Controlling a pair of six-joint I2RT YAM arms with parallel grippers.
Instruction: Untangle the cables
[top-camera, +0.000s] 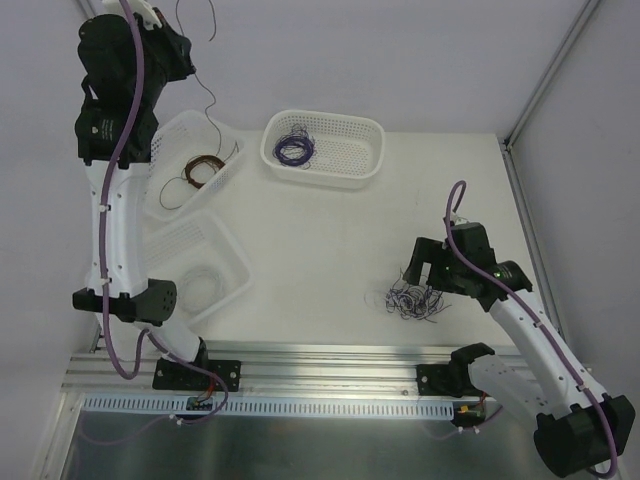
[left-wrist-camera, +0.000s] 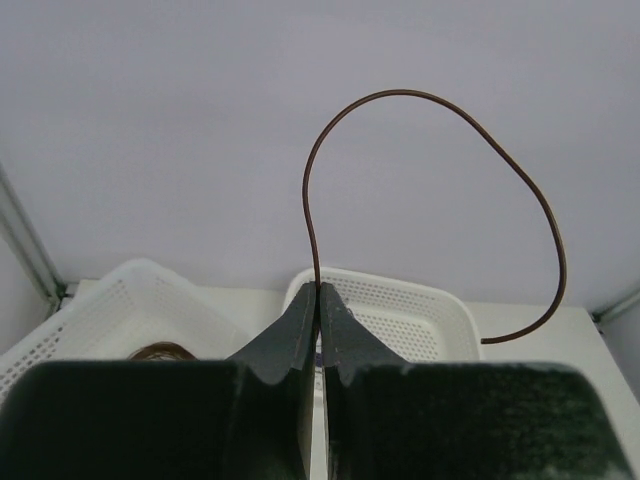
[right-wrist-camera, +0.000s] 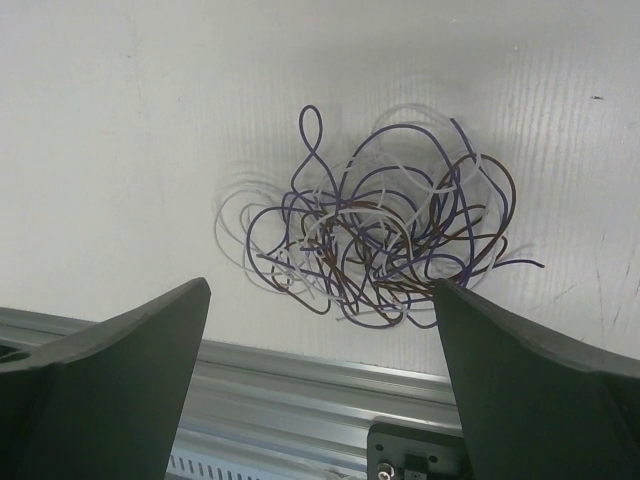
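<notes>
The left arm partly hides the near white perforated plastic basket; its pale coil is barely legible. The far left basket holds a brown coil, the back basket a purple coil. The left gripper pinches a thin dark brown wire. The right gripper, spread wide, hovers over tangled purple, brown and whitish cables on the table.

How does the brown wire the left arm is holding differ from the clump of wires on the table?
The brown wire is a single strand; the clump mixes purple, brown and whitish strands. The brown wire is pinched in the shut left pincer, arcing upward; the clump lies free on the table near the open right pincer. The brown wire makes one open curve; the clump is tangled loops. Both are thin, flexible wire.
</notes>
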